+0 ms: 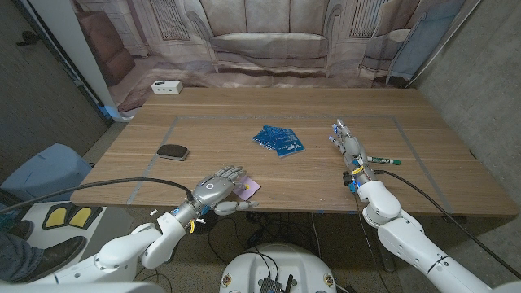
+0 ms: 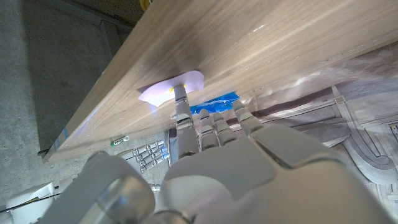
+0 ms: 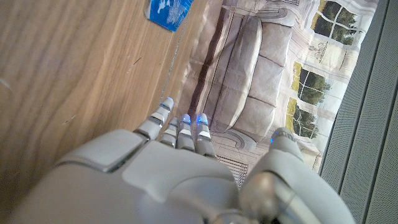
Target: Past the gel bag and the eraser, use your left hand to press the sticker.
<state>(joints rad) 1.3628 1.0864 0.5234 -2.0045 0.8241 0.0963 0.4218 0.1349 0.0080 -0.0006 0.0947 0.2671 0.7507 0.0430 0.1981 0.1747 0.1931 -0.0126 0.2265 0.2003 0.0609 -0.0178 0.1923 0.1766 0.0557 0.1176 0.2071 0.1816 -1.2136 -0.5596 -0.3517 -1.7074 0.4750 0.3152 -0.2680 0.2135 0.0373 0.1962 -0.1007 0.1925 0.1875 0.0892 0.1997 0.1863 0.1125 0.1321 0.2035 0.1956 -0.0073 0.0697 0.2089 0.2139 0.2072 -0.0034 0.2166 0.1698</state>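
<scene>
The pressing step is judged to be in hand: the left hand [image 1: 215, 190] is seen at the near edge of the bench [image 1: 326, 175], its fingers [image 2: 180, 106] extended, nothing held, one fingertip touching the pale sticker [image 2: 168, 91]. The blue gel bag [image 1: 279, 139] and dark eraser [image 1: 172, 151] lie farther back. Firm downward pressure is likely needed next; the right hand [image 1: 352, 156] stands empty, fingers straight.
</scene>
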